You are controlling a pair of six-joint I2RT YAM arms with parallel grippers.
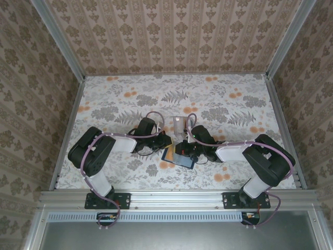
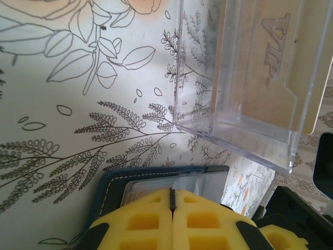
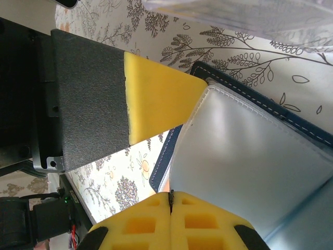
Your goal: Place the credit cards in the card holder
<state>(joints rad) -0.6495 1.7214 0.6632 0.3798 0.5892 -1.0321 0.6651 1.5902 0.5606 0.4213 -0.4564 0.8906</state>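
**Both arms folded inward, jaws closed**

The left arm point(image 1: 96, 151) and right arm point(image 1: 265, 156) bend at the elbows and reach toward each other, wrists low. The left gripper point(image 1: 165, 140) and right gripper point(image 1: 180, 148) nearly meet, each with its yellow pads point(image 2: 145, 219) pressed together.

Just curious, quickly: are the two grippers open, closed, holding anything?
Left gripper: closed, holding nothing visible.
Right gripper: closed, holding the edge of the card holder's clear sleeve.

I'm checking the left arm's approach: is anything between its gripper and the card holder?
Nothing visible does. The left gripper, shut, sits right at the card holder; the clear rack stands beyond it, out of the way.
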